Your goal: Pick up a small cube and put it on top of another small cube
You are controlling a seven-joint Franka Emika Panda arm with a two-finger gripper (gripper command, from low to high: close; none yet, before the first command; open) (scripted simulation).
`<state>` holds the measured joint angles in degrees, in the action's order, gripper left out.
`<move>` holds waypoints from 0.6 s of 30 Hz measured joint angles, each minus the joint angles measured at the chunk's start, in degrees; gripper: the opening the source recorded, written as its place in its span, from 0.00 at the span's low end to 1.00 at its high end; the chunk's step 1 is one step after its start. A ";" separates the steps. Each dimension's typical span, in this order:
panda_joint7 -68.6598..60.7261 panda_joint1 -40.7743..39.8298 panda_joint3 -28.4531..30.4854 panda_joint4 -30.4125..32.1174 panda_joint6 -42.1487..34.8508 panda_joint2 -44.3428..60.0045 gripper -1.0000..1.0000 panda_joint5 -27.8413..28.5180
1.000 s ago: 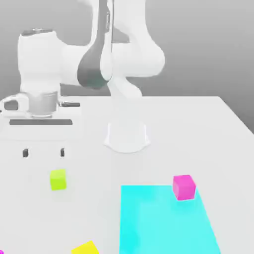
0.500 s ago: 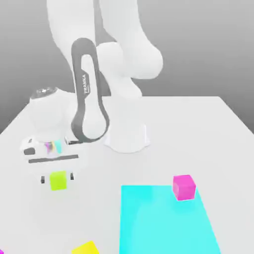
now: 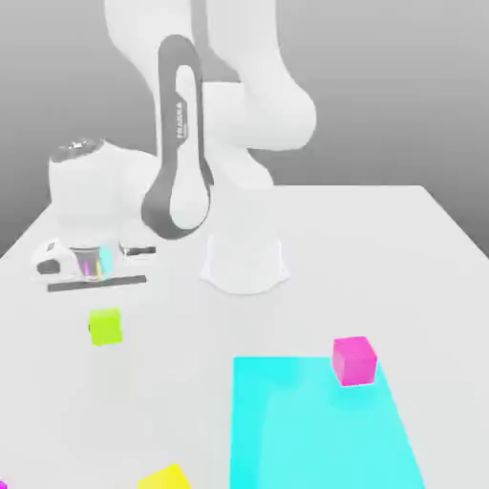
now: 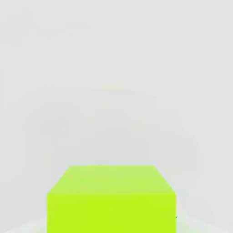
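Gripper (image 3: 105, 320) clamped on small cube (image 3: 105, 327) (fingers hidden); yellow cube (image 3: 164, 478) cut off at edge.

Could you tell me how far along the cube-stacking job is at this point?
Done: the pincer is shut on the lime-green cube, which looks lifted off the table. In hand: carrying it. Left: setting it on the magenta cube, which sits bare on the cyan mat.

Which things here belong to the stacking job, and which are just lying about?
Belong to the job:
- lime cube, under the gripper
- magenta cube, likely the base, on the mat's far corner

Lying about:
- yellow cube, at the near edge
- cyan mat
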<state>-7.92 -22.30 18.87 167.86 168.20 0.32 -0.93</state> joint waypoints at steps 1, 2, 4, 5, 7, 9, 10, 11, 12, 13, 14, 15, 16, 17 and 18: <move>1.56 -0.75 0.03 -0.05 -1.13 -0.99 0.00 1.78; 2.62 -1.25 -0.06 -1.25 -2.32 -0.70 0.00 2.10; 4.42 -2.01 -0.95 -4.69 -4.75 1.02 0.00 1.58; 5.30 -1.20 -1.29 -6.64 -5.95 2.12 0.00 1.13; 7.09 -0.81 -1.59 -10.69 -8.39 4.41 0.00 0.14; 8.94 -0.59 -1.81 -14.79 -10.78 6.69 0.00 -0.81; 9.89 -0.47 -1.94 -16.84 -11.94 7.81 0.00 -1.26; 10.86 -0.35 -2.08 -18.88 -13.10 8.90 0.00 -1.68; 11.82 -0.19 -2.22 -20.92 -14.23 9.97 0.00 -2.10; 12.79 0.00 -2.35 -22.95 -15.35 11.02 0.00 -2.51; 13.77 0.20 -2.50 -24.98 -16.44 12.05 0.00 -2.90; 14.74 0.41 -2.66 -27.01 -17.52 13.06 0.00 -3.28; 15.63 0.77 -2.70 -29.03 -18.56 14.05 0.00 -3.75; 16.61 1.02 -2.87 -31.04 -19.60 15.02 0.00 -4.11; 17.58 1.29 -3.06 -33.06 -20.62 15.97 0.00 -4.46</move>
<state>9.66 -21.02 15.81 134.81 147.58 16.29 -5.38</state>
